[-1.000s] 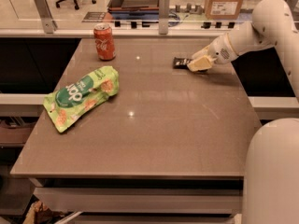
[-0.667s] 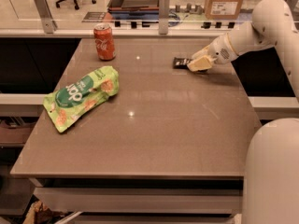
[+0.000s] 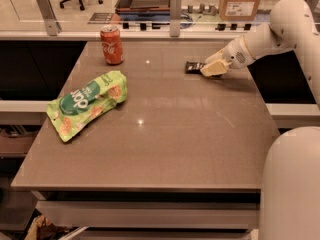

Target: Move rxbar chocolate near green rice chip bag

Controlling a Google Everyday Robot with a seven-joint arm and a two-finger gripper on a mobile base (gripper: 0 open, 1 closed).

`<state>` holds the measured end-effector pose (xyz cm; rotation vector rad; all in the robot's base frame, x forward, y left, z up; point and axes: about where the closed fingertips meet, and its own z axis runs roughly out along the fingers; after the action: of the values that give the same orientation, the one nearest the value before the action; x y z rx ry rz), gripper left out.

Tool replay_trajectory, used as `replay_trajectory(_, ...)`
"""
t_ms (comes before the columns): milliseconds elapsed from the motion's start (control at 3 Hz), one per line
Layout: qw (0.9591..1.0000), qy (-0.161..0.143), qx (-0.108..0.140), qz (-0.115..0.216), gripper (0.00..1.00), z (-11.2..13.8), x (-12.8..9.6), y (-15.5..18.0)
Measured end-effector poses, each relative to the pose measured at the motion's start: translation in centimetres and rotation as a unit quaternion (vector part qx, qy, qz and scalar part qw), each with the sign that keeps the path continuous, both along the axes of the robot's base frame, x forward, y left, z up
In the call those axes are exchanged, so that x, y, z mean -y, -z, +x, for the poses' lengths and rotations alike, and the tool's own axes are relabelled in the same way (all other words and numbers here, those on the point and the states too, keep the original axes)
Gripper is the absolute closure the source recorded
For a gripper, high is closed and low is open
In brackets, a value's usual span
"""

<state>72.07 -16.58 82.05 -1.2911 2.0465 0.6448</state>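
Observation:
The rxbar chocolate [image 3: 193, 67] is a small black bar lying flat on the brown table at the far right; its right end is covered by my gripper. My gripper [image 3: 214, 67] is down at the bar's right end, reaching in from the right on the white arm. The green rice chip bag [image 3: 86, 104] lies flat on the left side of the table, well apart from the bar.
A red soda can [image 3: 112, 38] stands at the table's far left. The table's [image 3: 165, 149] right edge runs just beyond the gripper. A glass partition with posts and a cardboard box [image 3: 241, 0] lie behind. The robot's white body [image 3: 292, 184] fills the lower right.

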Motion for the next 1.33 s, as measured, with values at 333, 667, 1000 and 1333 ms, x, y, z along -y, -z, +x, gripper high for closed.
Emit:
replay_trajectory(333,1.0000,0.000,0.000,0.000,1.00,0.0,0.0,0.0)
replay_trajectory(667,1.0000,0.000,0.001,0.000,1.00,0.0,0.0,-0.1)
replay_trajectory(1000,0.9998,-0.002,0.017,-0.004,1.00,0.2,-0.2,-1.5)
replay_trajectory(1333,0.9989,-0.001,0.044,-0.014,1.00,0.4,-0.1,-3.9)
